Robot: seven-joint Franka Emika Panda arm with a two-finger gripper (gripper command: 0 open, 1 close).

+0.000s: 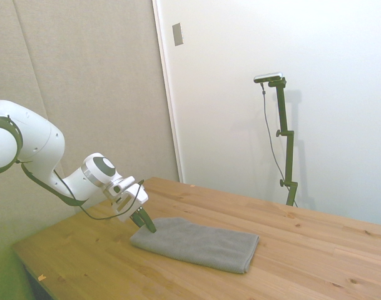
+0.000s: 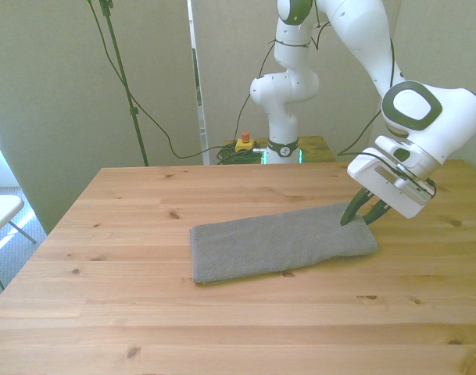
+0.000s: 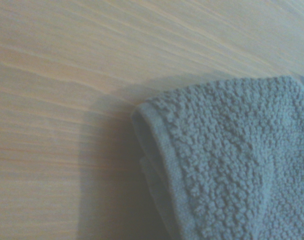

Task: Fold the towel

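Note:
The grey towel (image 2: 277,242) lies flat and layered on the wooden table (image 2: 144,312), a long strip running across the middle. In the side view the towel (image 1: 199,244) has its far-left end under my gripper (image 1: 149,227). From the front, my gripper (image 2: 357,220) tilts down onto the end of the towel at the front view's right, and the dark fingers have drawn together on the cloth's edge. The wrist view shows the towel's stacked corner (image 3: 226,160) close up on bare wood.
A table edge (image 1: 27,256) runs not far behind the gripper in the side view. Bare tabletop (image 2: 245,328) surrounds the towel on all sides.

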